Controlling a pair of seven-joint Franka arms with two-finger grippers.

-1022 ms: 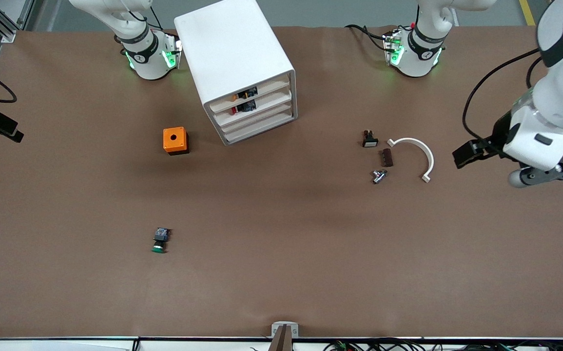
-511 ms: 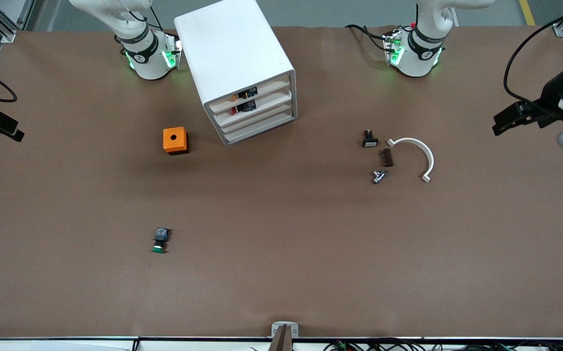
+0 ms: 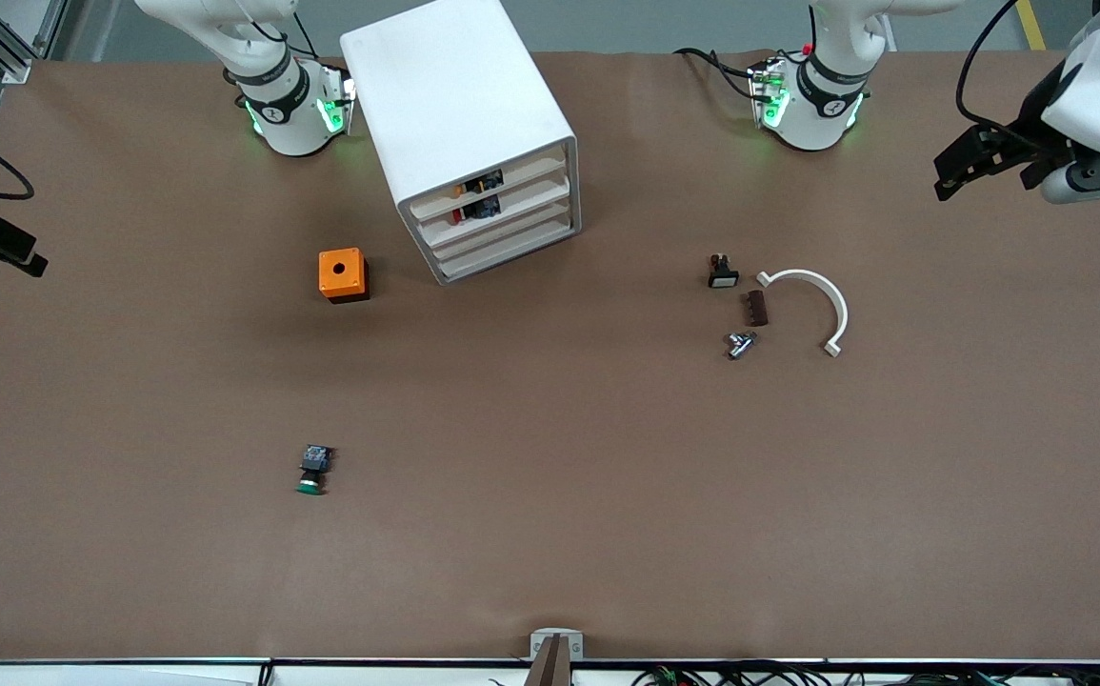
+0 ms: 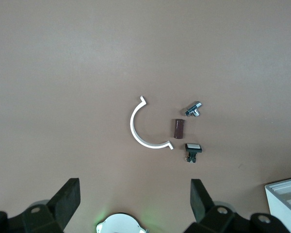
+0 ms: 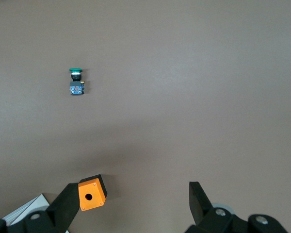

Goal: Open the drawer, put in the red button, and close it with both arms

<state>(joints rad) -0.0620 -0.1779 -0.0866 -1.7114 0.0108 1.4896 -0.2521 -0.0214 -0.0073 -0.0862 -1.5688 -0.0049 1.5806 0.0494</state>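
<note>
On the matte brown table (image 3: 550,534), near the right arm's base, sits the white boxy cabinet (image 3: 459,114) — smooth glossy plastic, rounded edges, three shallow drawers stacked in its front face. All three sit flush. The second drawer (image 3: 502,202) from the top holds the red button (image 3: 459,215): red cap and black-and-blue block visible through the gap above its lip. Small parts also show in the top drawer (image 3: 492,183), can't tell what.

Beside the cabinet toward the right arm's end: orange square box (image 3: 343,274), black base, round hole on top. Nearer the camera: green button (image 3: 312,471) lying on its side.

Toward the left arm's end, a cluster: white curved half-ring clip (image 3: 814,303), small brown ribbed block (image 3: 756,309), shiny metal fitting (image 3: 740,344), black switch with white face (image 3: 722,273).

Left gripper (image 4: 133,204) hangs high over the table's left-arm end, fingers spread wide, nothing held. Right gripper (image 5: 131,204) is up over the table's right-arm end, fingers wide, nothing held.
</note>
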